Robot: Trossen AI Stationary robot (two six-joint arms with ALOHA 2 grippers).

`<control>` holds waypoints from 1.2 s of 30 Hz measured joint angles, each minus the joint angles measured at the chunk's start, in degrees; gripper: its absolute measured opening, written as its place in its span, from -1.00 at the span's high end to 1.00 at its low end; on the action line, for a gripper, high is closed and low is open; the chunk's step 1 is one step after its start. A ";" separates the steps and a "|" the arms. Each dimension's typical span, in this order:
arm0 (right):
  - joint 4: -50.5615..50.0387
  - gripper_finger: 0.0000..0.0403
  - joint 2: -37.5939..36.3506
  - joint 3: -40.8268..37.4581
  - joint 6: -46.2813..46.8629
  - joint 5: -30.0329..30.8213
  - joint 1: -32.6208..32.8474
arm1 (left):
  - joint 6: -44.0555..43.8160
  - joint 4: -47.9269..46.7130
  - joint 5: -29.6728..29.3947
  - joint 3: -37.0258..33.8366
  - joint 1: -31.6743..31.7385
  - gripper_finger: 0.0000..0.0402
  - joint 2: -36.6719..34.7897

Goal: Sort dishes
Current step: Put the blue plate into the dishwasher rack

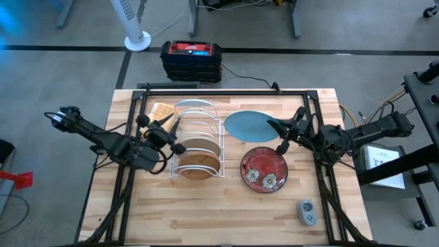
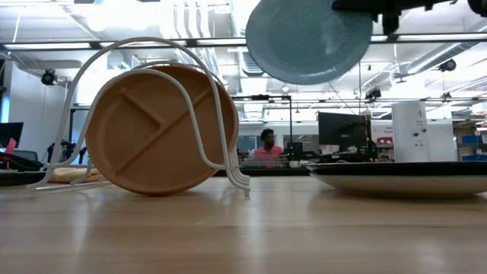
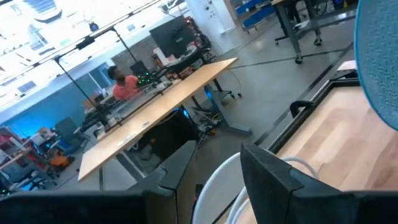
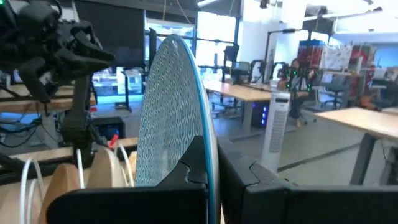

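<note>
While the right hand [image 1: 280,132] grips the light blue plate [image 1: 247,125] aloft, the left hand [image 1: 173,135] waits half-open by the rack [image 1: 199,140]

high: above, straight down on the whole table [image 1: 206,206] | low: at tabletop level, close to the rack [image 2: 144,53], facing the room | left wrist: over the rack toward desks | right wrist: edge-on along the blue plate [image 4: 174,112] | shared: rack and blue plate appear in all four
</note>
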 joint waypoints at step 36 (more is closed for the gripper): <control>20.81 1.00 31.60 18.20 -9.01 -31.60 -19.21 | -14.00 -22.20 -1.23 0.02 0.00 0.43 -9.18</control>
